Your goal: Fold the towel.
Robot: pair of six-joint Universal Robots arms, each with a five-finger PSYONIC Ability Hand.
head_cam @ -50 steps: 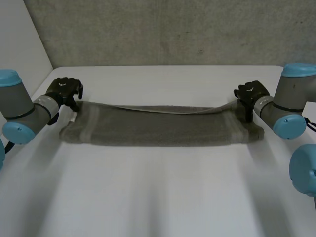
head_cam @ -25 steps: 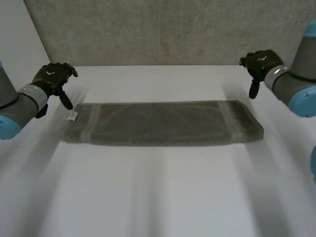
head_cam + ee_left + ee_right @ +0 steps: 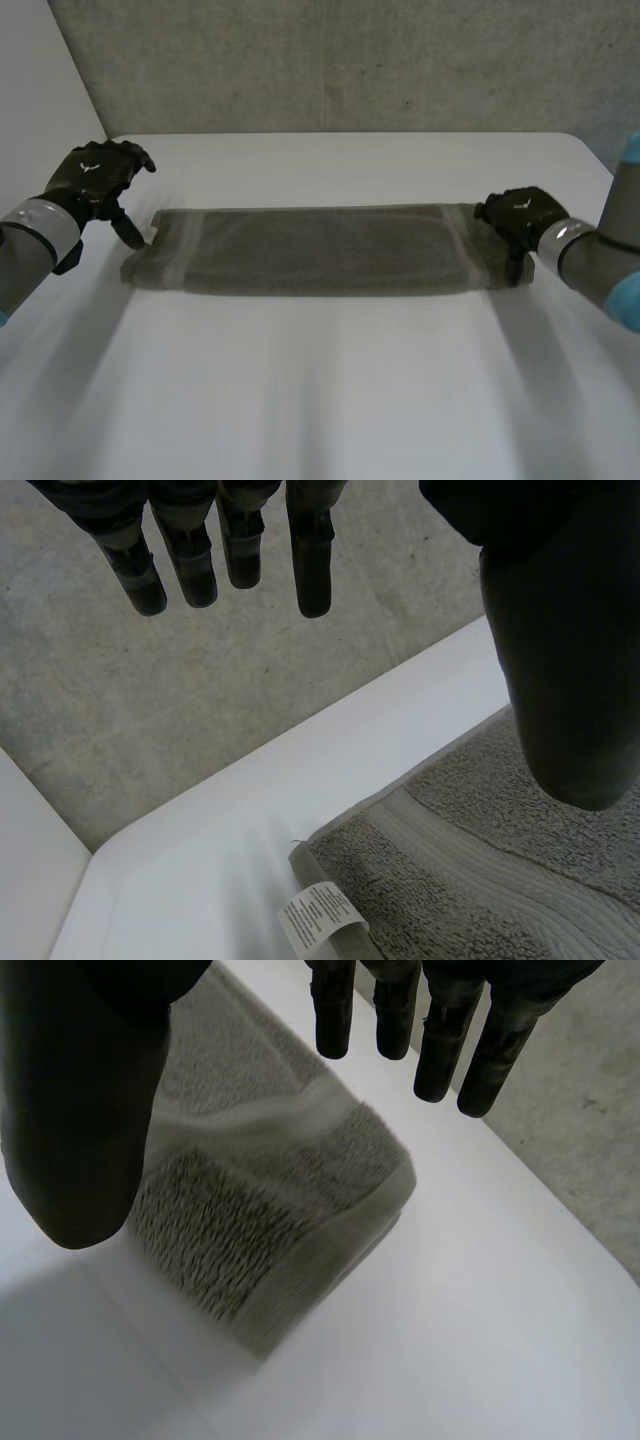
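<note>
Grey towel [image 3: 320, 250] folded to long strip, flat on white table [image 3: 330, 400]. Left hand [image 3: 95, 172] beside its left end, fingers [image 3: 190, 570] straight, empty; label [image 3: 322, 917] corner below. Right hand [image 3: 520, 212] over right end, fingers straight, empty.

Back wall: a rough grey concrete wall [image 3: 330, 60], mottled, with a faint vertical seam near its middle; it rises just behind the table's far edge
Side panel: a smooth white panel [image 3: 40, 80] on the left, meeting the concrete along a slanted line
Table: a white table [image 3: 330, 400], matte, with a straight far edge and rounded far corners
Light: soft and even, with no hard glare on the tabletop
Left wrist view: the concrete, the white panel and the table's far left corner come together
Right wrist view: grey concrete lies beyond the table's edge; whether it is wall or floor cannot be told
</note>
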